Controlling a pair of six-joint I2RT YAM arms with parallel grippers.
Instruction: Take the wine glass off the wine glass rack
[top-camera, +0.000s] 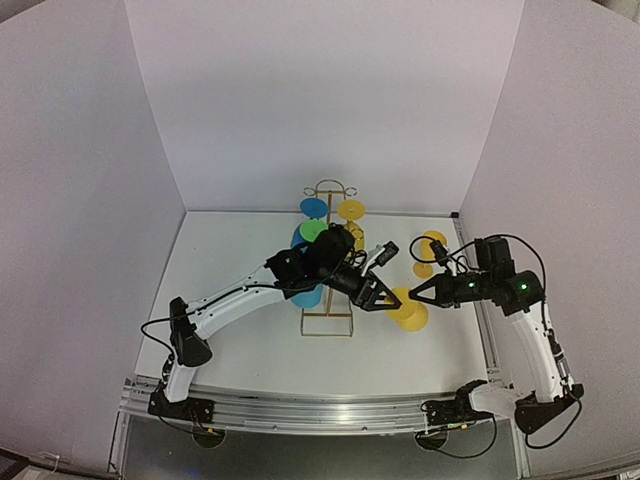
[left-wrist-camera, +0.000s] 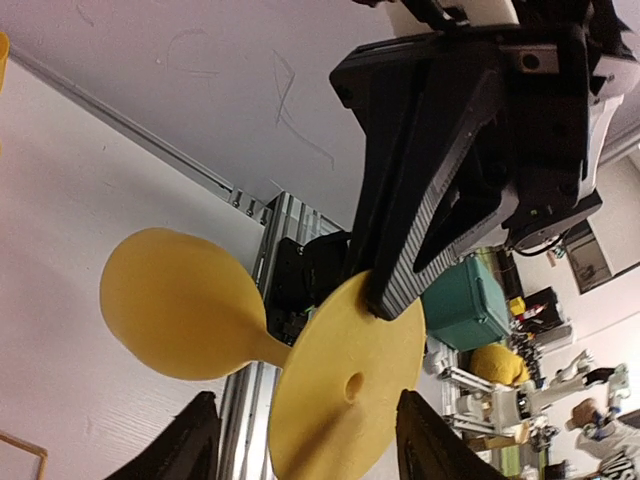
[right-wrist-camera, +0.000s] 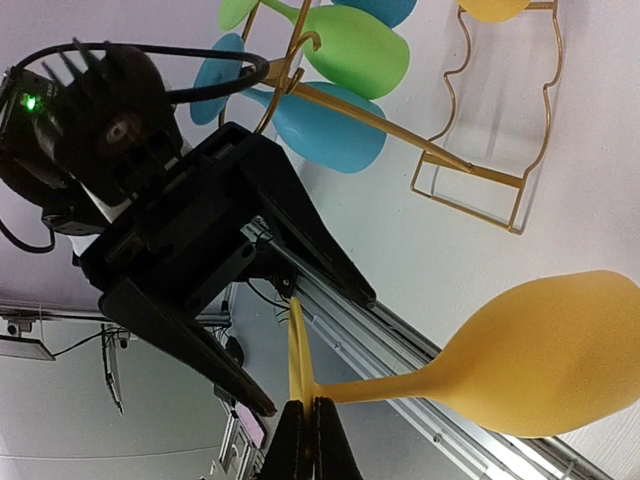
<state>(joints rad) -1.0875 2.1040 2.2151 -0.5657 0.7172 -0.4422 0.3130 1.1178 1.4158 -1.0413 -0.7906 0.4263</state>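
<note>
Nearest the overhead view, the left arm (top-camera: 230, 305) and right arm (top-camera: 540, 350) were mounted at the near edge of the white bench (top-camera: 240, 350). At mid-bench the gold wine glass rack (top-camera: 327, 334) stood upright, carrying a blue glass (top-camera: 314, 208) and a green glass (top-camera: 314, 230) among others. The left arm extended across the front of the rack and the right arm extended in from the right.

The yellow wine glass (top-camera: 410, 312) was off the rack, just right of its base, with its stem roughly level. Whether the bowl touched the bench could not be determined.

The right claw (right-wrist-camera: 310, 405) was clenched on the rim of the glass's foot. The left claw (left-wrist-camera: 305, 400) was released, its fingers (left-wrist-camera: 195, 440) standing apart either side of that same foot. Contact there could not be confirmed.
</note>
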